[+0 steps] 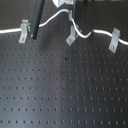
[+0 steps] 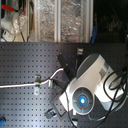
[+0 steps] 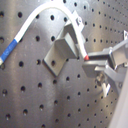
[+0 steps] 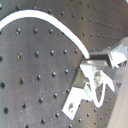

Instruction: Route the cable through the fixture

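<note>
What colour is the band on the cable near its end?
Blue, on the white cable; the band shows best in the first wrist view.

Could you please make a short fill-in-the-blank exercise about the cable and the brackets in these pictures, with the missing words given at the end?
1. In the first exterior view, ____ brackets stand on the board.
2. The colour of the cable is ____.
3. The band on it, between the middle and right brackets, is ____.
Missing words: three; white; blue.
</note>
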You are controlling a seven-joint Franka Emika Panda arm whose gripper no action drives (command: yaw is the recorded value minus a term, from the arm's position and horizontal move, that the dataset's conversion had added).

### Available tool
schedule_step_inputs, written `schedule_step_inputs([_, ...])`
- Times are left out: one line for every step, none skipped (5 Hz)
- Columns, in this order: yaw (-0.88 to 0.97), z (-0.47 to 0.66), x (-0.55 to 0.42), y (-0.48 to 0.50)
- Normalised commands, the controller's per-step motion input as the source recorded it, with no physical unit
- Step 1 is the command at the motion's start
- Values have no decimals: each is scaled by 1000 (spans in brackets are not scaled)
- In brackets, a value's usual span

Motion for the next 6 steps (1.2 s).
schedule_step_inputs([-69,3,-134,-171])
schedule_step_inputs([-103,11,-280,-320])
schedule_step_inputs([0,-13,-82,-37])
schedule_step_inputs([17,-29,-28,30])
schedule_step_inputs([46,4,-263,85])
schedule_step_inputs([169,4,-326,211])
